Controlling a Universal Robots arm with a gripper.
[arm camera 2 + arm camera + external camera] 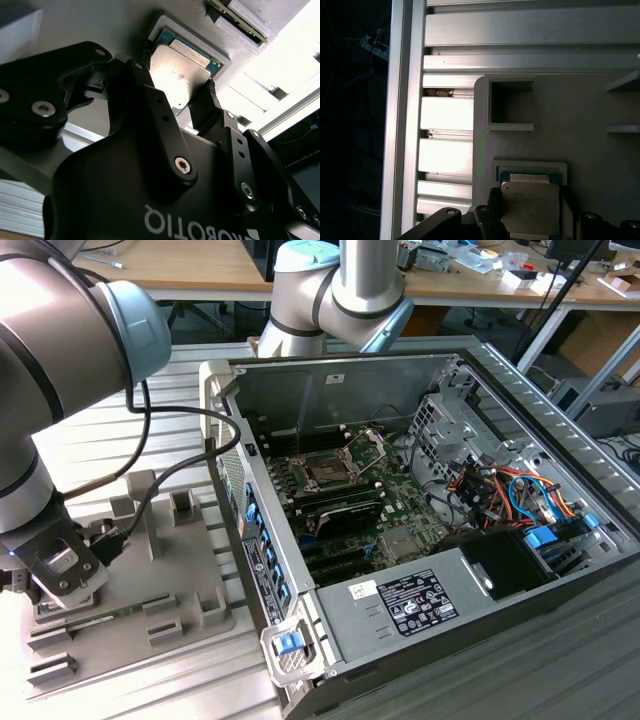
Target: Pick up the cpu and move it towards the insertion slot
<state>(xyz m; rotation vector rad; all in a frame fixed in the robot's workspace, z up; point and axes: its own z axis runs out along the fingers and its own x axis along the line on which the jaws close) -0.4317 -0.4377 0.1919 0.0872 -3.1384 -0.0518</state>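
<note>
The cpu (181, 64) is a small square chip with a pale metal top, lying in a shallow recess of the grey plastic tray (185, 585). In both wrist views my gripper (179, 80) reaches down over it, one black finger against each of two opposite edges, shut on the cpu (530, 201). In the exterior view the gripper (60, 575) sits low over the tray at the exterior view's left. The insertion slot (327, 472), a square socket with a dark centre and silver frame, lies on the green board inside the open computer case, near the exterior view's middle.
The case's metal wall (255, 540) stands between the tray and the socket. A thin green memory stick (239, 21) lies in the tray beside the chip. Raised grey blocks (182, 505) stand on the tray. Cables (505, 490) and a drive cage crowd the case's far side.
</note>
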